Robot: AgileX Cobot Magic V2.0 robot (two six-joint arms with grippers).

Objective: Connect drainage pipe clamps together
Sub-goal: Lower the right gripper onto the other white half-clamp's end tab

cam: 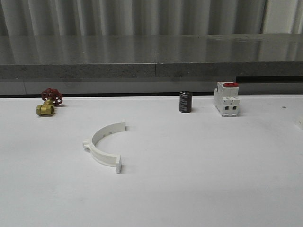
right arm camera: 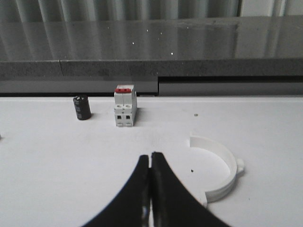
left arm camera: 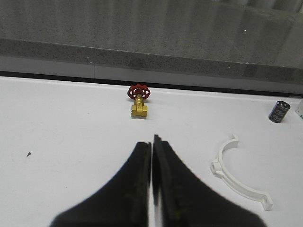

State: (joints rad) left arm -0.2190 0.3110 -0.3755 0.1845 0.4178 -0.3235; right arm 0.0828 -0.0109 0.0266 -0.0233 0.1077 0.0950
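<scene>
Work on joining the clamps has not started yet, as far as I can judge. The two halves lie well apart and no gripper holds one.

In the front view, the nearest thing is one white clamp half [cam: 105, 143]. It lies flat on the white worktop [cam: 199, 179], left of the middle, and its open side faces about 3 o'clock. A small lug sticks out of its curved back at about 9 o'clock.

The left gripper [left arm camera: 151, 146] is pressed shut with nothing in it. In the left wrist view this same clamp half sits off at about 4 o'clock from the tips, not touching them.

The right gripper [right arm camera: 150, 158] is pressed shut too, and it is empty. The second clamp half [right arm camera: 222, 171] lies near it, at about 4 o'clock from the tips, flat on the worktop. Its open side faces about 9 o'clock.

Farther back in the front view, at about 10 o'clock from the first half, there is a brass valve with a red wheel [cam: 49, 102]. At about 2 o'clock stand a small black cylinder [cam: 185, 101] and a white switch with a red top [cam: 226, 98].

Still to do, I think: open each gripper, pick up a half, bring the flat end tabs together, and press them into a ring.
</scene>
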